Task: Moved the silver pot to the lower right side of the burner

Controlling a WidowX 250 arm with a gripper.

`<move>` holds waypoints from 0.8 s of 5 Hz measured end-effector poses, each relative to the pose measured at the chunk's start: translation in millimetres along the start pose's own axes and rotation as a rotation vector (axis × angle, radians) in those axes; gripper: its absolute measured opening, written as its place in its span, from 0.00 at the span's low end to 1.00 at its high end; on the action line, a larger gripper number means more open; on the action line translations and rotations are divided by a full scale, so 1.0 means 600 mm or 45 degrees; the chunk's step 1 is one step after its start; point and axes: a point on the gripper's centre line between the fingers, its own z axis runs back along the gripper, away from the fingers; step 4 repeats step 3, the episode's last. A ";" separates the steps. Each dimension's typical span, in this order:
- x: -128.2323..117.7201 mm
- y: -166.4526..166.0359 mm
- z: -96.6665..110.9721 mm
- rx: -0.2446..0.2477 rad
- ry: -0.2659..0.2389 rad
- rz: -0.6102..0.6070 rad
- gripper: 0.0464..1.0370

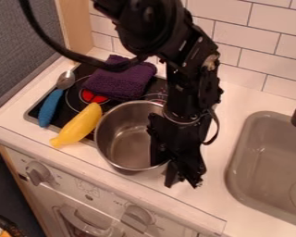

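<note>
Round silver metal pot (127, 139) by the black stovetop's (70, 109) lower right corner, probably light, stiff, slick-walled, best pinched at the rim; my black hand (182, 179) at its right side, partly open.

"What colours lay left of the black hand (180, 176)?"
"A silver pot (122, 141), yellow toy (79, 125), purple cloth (120, 79) and blue spoon handle (49, 108)."
"And beyond it, what was patterned?"
"The white tiles (271, 51) were, with dark lines in staggered rows."
</note>
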 end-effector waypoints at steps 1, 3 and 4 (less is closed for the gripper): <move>-0.008 0.000 0.050 0.008 -0.125 0.088 0.85; -0.061 0.078 0.114 -0.020 -0.124 0.558 0.97; -0.061 0.078 0.114 -0.020 -0.124 0.558 0.97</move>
